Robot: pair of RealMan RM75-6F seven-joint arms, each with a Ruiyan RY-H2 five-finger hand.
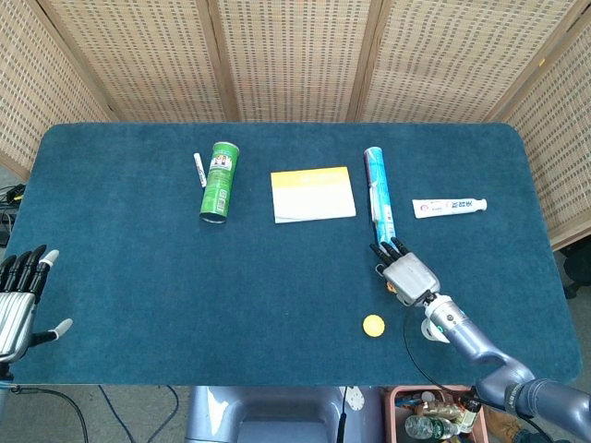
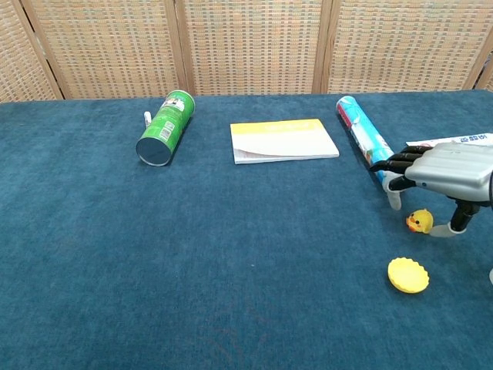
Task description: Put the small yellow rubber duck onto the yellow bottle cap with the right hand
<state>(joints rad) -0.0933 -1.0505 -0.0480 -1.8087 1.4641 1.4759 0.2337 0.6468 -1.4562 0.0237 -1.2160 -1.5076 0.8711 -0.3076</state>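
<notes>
The small yellow rubber duck [image 2: 419, 222] stands on the blue cloth, a short way behind the flat yellow bottle cap [image 2: 407, 274] [image 1: 373, 325]. My right hand [image 2: 445, 171] [image 1: 404, 274] hovers low over the duck, palm down. One finger reaches down just left of the duck with a small gap, and the thumb curves in at its right side. The duck rests on the cloth, not lifted. In the head view the hand hides the duck. My left hand [image 1: 18, 300] hovers open above the table's near left edge.
A blue tube [image 2: 363, 137] lies just behind the right hand, and a toothpaste tube [image 2: 454, 141] to its right. Further back sit a yellow notepad [image 2: 283, 140], a green can [image 2: 164, 129] on its side and a white marker [image 2: 147, 118].
</notes>
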